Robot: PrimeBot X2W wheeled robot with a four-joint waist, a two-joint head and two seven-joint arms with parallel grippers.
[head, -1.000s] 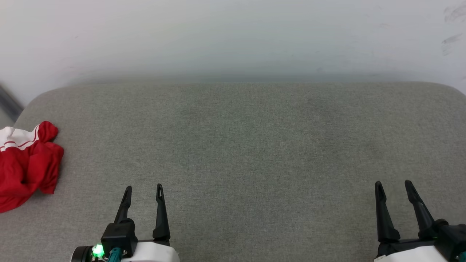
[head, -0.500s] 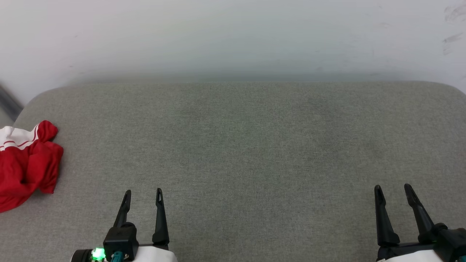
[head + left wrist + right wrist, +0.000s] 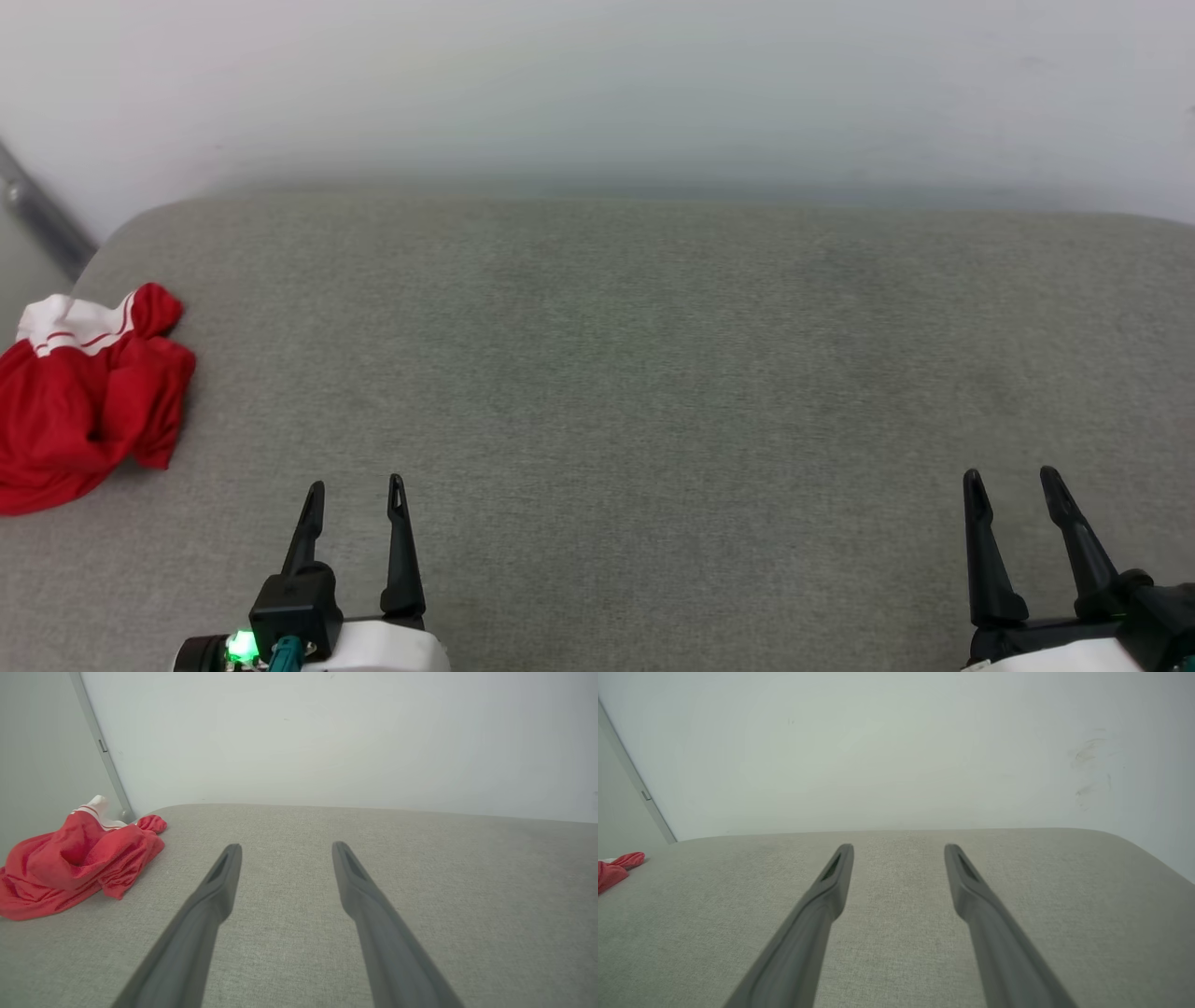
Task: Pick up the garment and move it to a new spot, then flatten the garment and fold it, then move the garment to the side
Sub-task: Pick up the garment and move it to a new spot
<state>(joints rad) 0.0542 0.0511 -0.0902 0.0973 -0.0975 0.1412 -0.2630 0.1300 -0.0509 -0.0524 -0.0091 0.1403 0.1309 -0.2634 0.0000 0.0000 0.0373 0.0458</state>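
Head view: the garment [image 3: 89, 392], a crumpled red heap with a white, red-striped sleeve at its far side, lies at 9 o'clock on the grey upholstered surface [image 3: 635, 373], near the rounded far-left corner. The left gripper [image 3: 356, 483] at 7 o'clock and the right gripper [image 3: 1009, 472] at 5 o'clock each have their fingers spread, with nothing between them, pointing toward 12 o'clock and the pale wall [image 3: 597, 84]. The garment is well apart from both grippers, at 10 o'clock from the left one.
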